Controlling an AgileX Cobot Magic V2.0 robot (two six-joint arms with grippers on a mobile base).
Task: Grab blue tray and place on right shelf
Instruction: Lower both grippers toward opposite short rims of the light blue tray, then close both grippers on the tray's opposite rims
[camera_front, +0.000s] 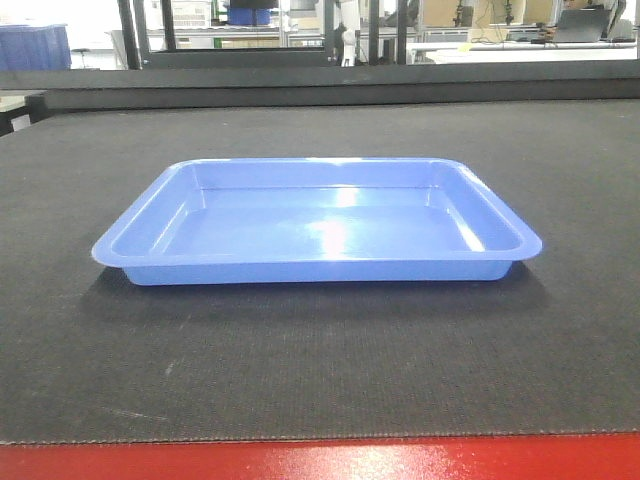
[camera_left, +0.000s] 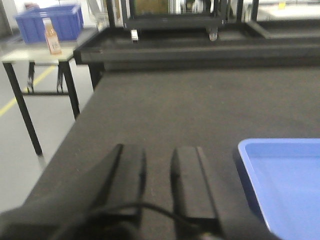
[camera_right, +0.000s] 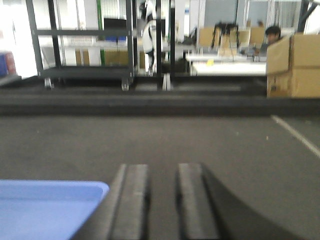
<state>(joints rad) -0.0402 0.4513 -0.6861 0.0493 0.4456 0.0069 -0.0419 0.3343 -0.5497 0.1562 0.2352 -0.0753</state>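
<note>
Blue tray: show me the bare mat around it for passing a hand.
Bare mat lies between the blue tray and the red table edge, and behind it up to the black rail. Its short sides are tighter: the left gripper and right gripper are close beside them.

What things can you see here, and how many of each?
tray: one, light blue, empty, middle of the mat
mat: one, dark grey, under the tray
table edge: one, red, at the front
bin: one, dark blue, on the side table far left
bottle: one, orange, beside the bin
boxes: two, it seems, brown, far right
left gripper: one, black, open, left of the tray
right gripper: one, black, open, right of the tray
</note>
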